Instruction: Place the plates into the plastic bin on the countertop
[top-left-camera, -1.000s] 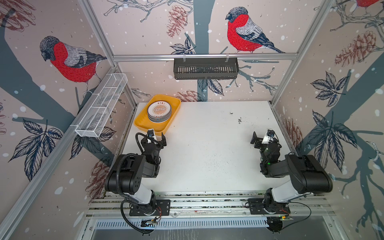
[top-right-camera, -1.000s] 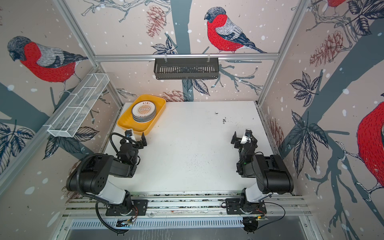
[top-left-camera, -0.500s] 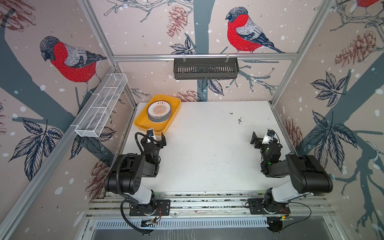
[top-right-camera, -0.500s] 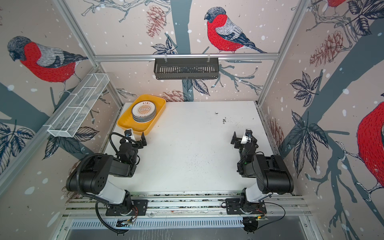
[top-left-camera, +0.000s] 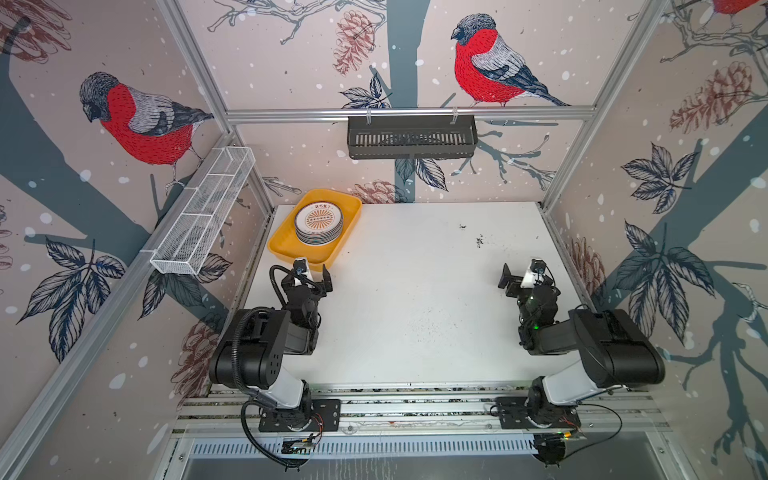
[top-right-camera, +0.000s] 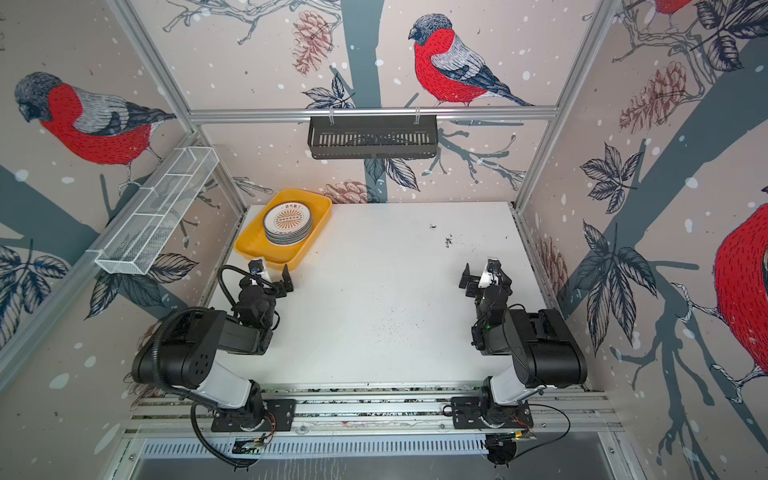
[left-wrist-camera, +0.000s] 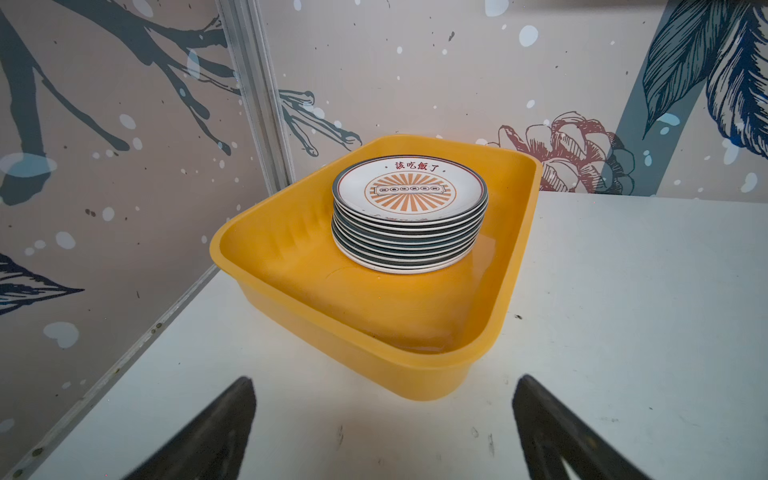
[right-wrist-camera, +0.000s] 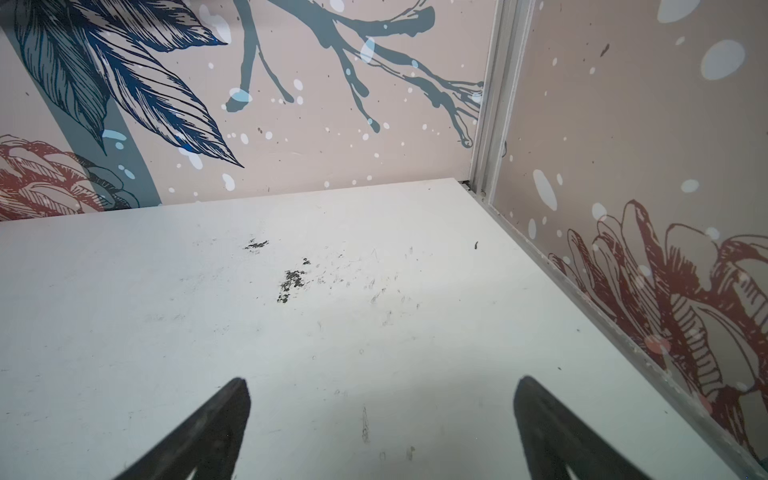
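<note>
Yellow plastic bin (left-wrist-camera: 332, 338), stacked round plates (left-wrist-camera: 409, 193)

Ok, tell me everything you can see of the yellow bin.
The bin is a shallow yellow tray of glossy plastic, rectangular with rounded corners and a lipped rim. It sits flat on the white countertop in the far left corner, slightly angled. A stack of plates fills its far half; the near half is bare. Nothing else visibly touches it.
</note>
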